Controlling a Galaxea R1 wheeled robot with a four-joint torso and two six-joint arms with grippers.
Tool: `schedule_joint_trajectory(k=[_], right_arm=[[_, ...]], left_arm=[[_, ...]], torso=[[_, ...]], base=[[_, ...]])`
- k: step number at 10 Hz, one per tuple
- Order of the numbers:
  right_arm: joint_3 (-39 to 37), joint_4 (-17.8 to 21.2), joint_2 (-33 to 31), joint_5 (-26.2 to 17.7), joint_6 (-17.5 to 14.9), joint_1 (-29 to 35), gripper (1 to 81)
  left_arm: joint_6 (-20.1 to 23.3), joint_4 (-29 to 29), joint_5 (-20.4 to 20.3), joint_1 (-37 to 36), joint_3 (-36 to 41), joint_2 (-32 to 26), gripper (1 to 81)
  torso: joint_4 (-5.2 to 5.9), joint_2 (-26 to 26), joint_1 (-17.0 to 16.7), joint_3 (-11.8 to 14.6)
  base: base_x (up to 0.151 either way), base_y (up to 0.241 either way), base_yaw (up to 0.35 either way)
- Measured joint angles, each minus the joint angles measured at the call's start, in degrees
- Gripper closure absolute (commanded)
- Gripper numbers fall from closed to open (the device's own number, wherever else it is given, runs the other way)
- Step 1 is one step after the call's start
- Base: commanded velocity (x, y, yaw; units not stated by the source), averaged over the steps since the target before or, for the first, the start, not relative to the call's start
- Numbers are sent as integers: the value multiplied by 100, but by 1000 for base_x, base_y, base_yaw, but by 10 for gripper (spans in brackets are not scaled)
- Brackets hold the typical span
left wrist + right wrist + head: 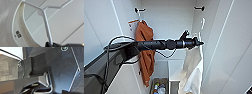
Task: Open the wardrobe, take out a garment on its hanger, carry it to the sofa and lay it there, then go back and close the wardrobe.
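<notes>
The wardrobe point(167, 21) stands open, its doors swung out to both sides. My left arm reaches across it from the left. The left gripper point(197, 43) is shut on the neck of the white hanger point(46, 23), whose slim hook point(203, 23) rises above the gripper. The white garment point(193, 67) hangs limp below it at the right of the wardrobe. In the left wrist view the garment's collar point(15, 25) curves round the hanger's shoulder, and the neck runs down into the dark gripper point(51, 44).
A rust-orange garment point(145, 52) hangs at the left of the wardrobe, behind my arm. Two dark rail brackets point(139, 10) sit high on the side walls. A low compartment holds small items point(159, 88). The open right door point(231, 50) stands close by.
</notes>
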Motion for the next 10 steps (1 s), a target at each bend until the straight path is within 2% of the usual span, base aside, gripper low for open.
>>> schedule_joint_trajectory(k=[10], right_arm=[[2,-2,2,-28,0,-48,10]], left_arm=[[2,2,-18,66,194,-77,811]], torso=[[0,0,-13,0]], base=[[-135,-7,0]])
